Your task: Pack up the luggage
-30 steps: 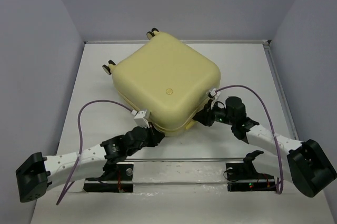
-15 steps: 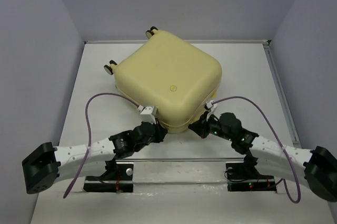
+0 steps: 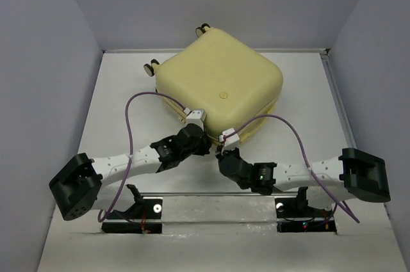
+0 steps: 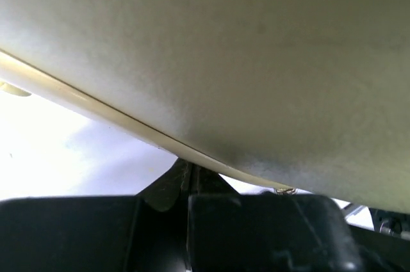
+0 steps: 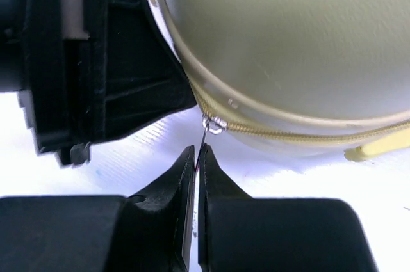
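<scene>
Luggage (image 3: 221,83) near back wall (image 3: 128,3), right hand (image 5: 196,152) pinching zipper pull (image 5: 205,136), left hand (image 4: 190,166) clenched under rim

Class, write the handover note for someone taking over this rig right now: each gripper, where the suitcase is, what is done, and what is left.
Right gripper: shut on the zipper pull at the suitcase's near corner.
Left gripper: shut, tips against the shell seam close beside it. Whether it pinches anything is hidden.
Suitcase: lid down, lying flat at the far middle of the table, wheels toward the far left.
Done: lid closed, pull grasped.
Left: probably run the zip along the seam. How much is already zipped cannot be seen.
</scene>
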Motion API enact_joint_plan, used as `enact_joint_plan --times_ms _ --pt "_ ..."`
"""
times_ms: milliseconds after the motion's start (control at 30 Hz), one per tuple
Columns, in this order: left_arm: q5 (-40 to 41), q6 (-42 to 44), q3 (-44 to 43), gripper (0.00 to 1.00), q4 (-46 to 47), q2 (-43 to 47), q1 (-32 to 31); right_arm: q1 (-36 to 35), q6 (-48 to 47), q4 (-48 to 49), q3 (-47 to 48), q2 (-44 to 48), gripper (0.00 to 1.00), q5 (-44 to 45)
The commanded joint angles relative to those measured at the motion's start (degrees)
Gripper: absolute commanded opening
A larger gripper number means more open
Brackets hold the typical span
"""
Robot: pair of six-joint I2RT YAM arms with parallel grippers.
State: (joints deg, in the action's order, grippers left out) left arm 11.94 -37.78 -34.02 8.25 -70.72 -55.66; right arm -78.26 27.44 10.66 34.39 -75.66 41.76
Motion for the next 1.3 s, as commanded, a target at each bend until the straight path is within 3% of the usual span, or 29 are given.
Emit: enact_joint_plan --times_ms 0,67,100,167,200,333,367,433,467,500,533,600,733,767,1000,1267 --pt "-3.07 0.43 -7.38 0.10 18.20 -1.62 5.30 -11.04 5.34 12.11 1.56 -0.11 0.07 -13.55" --pt "-2.37 0.60 -6.85 0.21 15.05 2.67 5.30 -11.04 7.79 11.49 -0.19 1.47 0.07 -8.20" --pt "-0.45 0.34 -5.89 0.38 11.30 6.78 5.38 -10.34 9.54 11.49 -2.29 2.44 0.07 -7.84" --pt "1.06 -0.10 -4.31 0.61 6.98 11.72 5.73 -10.33 10.60 11.23 -4.32 5.33 0.07 -7.75" --pt "1.32 -0.28 -3.52 0.77 1.91 14.18 6.52 -10.33 11.14 11.06 -5.29 6.04 0.07 -7.66" --pt "-2.00 0.94 -6.39 0.96 -11.01 25.08 15.47 -9.72 11.76 10.00 -7.50 8.16 0.07 -8.62" --pt "-3.14 1.74 -9.45 0.99 -14.98 25.45 20.45 -9.72 11.67 9.22 -7.32 7.90 0.07 -8.80" --pt "-8.30 4.89 -13.07 0.99 -17.38 23.89 28.88 -9.72 11.84 7.90 -6.54 7.54 0.07 -8.54" --pt "-10.69 5.60 -14.66 0.99 -18.00 22.65 28.94 -9.72 11.93 7.54 -6.36 7.46 0.07 -8.54" --pt "-13.32 5.96 -17.28 0.99 -17.83 21.42 34.51 -9.72 11.85 7.02 -6.09 7.37 0.07 -8.54" --pt "-18.48 5.88 -18.26 0.99 -17.13 18.63 37.00 -9.72 11.93 6.05 -5.92 7.37 0.07 -8.36" --pt "-21.51 5.18 -20.63 0.99 -14.95 13.80 42.36 -9.72 12.11 5.17 -5.65 7.71 0.07 -8.36" --pt "-27.39 2.19 -24.07 0.99 -11.16 4.49 48.95 -9.72 12.29 5.08 -6.70 8.60 0.07 -9.15" --pt "-30.28 1.14 -25.82 0.99 -10.02 2.62 49.85 -9.72 12.29 4.99 -7.05 8.77 0.07 -9.32" --pt "-30.05 -0.45 -33.47 0.99 -8.61 -10.22 53.72 -9.72 11.23 5.08 -7.06 8.95 0.07 -10.55" --pt "-34.70 -6.68 -39.28 0.99 -3.16 -21.38 54.25 -9.72 10.53 5.17 -6.71 7.89 0.07 -12.49"
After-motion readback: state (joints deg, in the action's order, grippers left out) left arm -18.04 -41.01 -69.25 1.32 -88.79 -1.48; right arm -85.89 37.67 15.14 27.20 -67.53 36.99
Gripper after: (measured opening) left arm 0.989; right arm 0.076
